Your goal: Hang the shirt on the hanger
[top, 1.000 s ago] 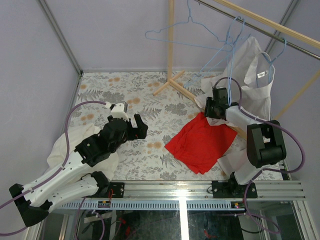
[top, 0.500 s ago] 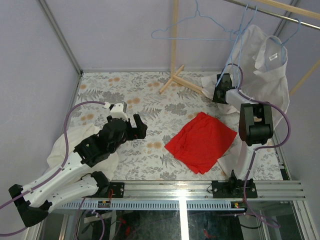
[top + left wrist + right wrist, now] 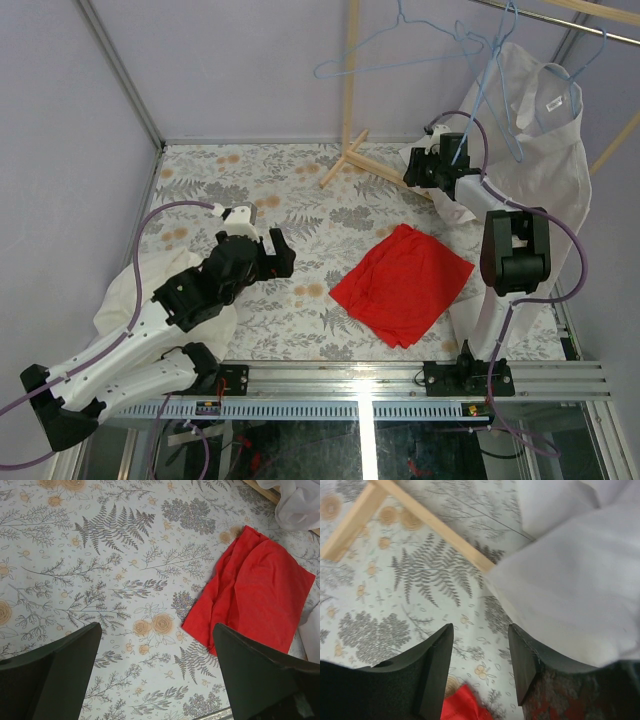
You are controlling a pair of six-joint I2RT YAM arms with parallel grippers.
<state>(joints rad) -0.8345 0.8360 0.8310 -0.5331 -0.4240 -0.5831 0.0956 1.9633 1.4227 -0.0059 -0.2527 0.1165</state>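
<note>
Your floral worktop (image 3: 300,190) fills the overhead view. The shirt (image 3: 548,140) hangs at its 2 o'clock corner. It is up off the surface for most of its length, and a blue hanger hook (image 3: 592,48) rises from the collar toward the rail. Its lower folds trail to the worktop near the right arm.

At 8 o'clock a cream garment (image 3: 115,300) lies partly under your left arm. A red cloth (image 3: 400,283) lies crumpled flat toward 4 o'clock of centre, well apart from both grippers.

A wooden stand (image 3: 350,150) rises at 12 o'clock. One of its feet (image 3: 430,522) shows in the right wrist view.

Your left gripper (image 3: 156,630) hovers over bare worktop at 9 o'clock of the red cloth. Its fingers are spread wide and hold nothing.

Your right gripper (image 3: 480,645) is at 9 o'clock of the shirt, near the stand's foot. Its fingers are parted, with only worktop between them, and shirt fabric lies just beside the right finger.

Two more blue wire hangers (image 3: 400,55) hang at 12 to 1 o'clock. A small tag (image 3: 553,103) sits inside the shirt's neck.
</note>
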